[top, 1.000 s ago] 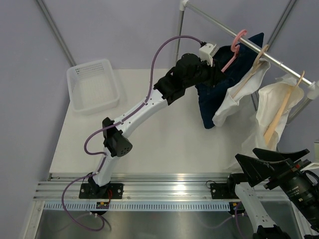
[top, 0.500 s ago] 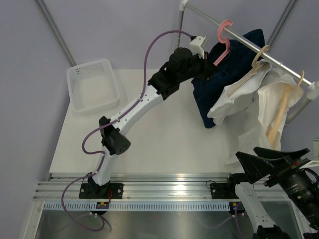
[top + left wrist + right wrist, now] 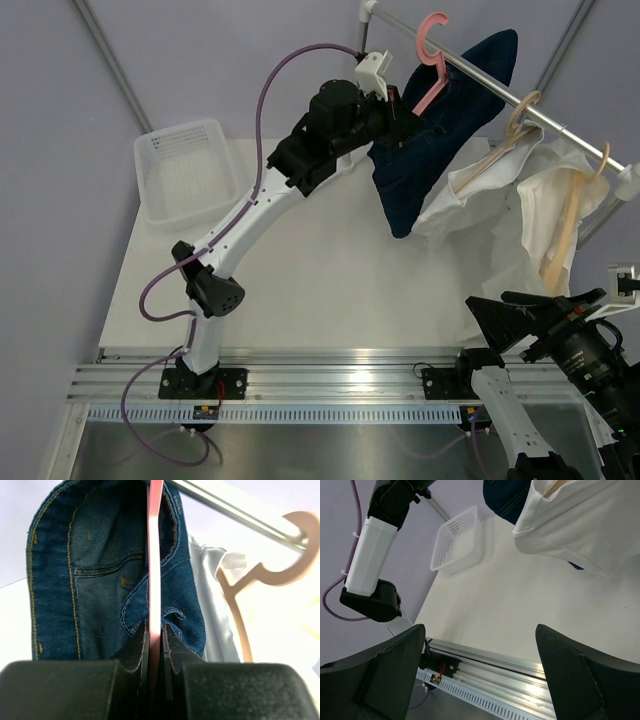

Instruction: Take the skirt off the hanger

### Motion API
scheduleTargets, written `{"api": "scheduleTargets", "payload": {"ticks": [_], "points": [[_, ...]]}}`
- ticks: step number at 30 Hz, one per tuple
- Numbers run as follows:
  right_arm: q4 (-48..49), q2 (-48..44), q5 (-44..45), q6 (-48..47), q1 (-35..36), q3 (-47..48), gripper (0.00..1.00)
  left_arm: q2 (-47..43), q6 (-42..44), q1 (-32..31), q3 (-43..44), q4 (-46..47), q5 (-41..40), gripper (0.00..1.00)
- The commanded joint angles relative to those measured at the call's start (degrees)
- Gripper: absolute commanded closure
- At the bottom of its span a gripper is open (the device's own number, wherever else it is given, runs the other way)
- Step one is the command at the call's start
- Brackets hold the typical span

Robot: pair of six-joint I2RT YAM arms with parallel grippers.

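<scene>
Track of slotted aluminium (image 3: 330, 385) runs along the near edge of the surface (image 3: 320, 290), with both arm bases bolted to it; at the near right the right end effector (image 3: 480, 630) hangs high over the surface, its two dark fingers (image 3: 385, 665) spread wide apart with nothing between them.

From the near left the left arm (image 3: 250, 215) climbs up and across toward the far right; a white mesh basket (image 3: 185, 170) sits at the far left of the surface, well apart from the clothes.

At the top of that arm the left end effector (image 3: 156, 650) is clamped on the pink hanger (image 3: 155, 555) (the wrist view shows the thin plastic edge pinched tight between the two dark fingers); the skirt (image 3: 420, 160), dark blue denim with yellow stitching, is draped on this hanger, its lower end dangling above the surface and its upper corner passing behind the metal rail (image 3: 560, 125); the hanger's hook rises at the rail, though whether it bears on it cannot be told.

Farther right along the rail hang two wooden hangers (image 3: 520, 125), each carrying one of the white garments (image 3: 470, 195); the nearer garment touches the skirt's right edge.
</scene>
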Motion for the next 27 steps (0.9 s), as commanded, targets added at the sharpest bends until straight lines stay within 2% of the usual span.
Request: {"api": "scheduleTargets", "payload": {"ticks": [1,5,13,16,19,25,27], "points": [[-10.93,0.32,-0.2,-1.93,0.07,-0.67,0.01,-8.52,-1.03,-0.15,-0.5,6.63,1.77,1.0],[-9.53,2.17,-0.81,-4.3,0.07,-3.21,0.01,-14.32,1.25,-0.15,-5.68,2.07,1.6,1.0],[-2.06,4.98,-6.61,-5.71,0.16,-9.9,0.0,-31.79,5.38,-0.15,-23.26,-4.89,-1.56,1.0],[-0.39,6.82,-7.84,-6.5,0.15,-10.52,0.0,-34.98,5.65,-0.15,-27.04,-7.87,-2.35,1.0],[1.63,10.42,-9.86,-5.81,0.16,-9.64,0.02,-38.58,3.99,-0.24,-30.63,-14.88,-2.44,1.0],[8.84,18.23,-14.87,0.34,0.5,-9.55,0.13,-46.75,-2.33,-0.24,-38.64,-28.42,-4.55,1.0],[9.89,21.83,-13.13,1.75,4.95,-7.19,0.14,-49.73,-4.35,-0.24,-41.36,-30.54,-3.07,1.0]]}}
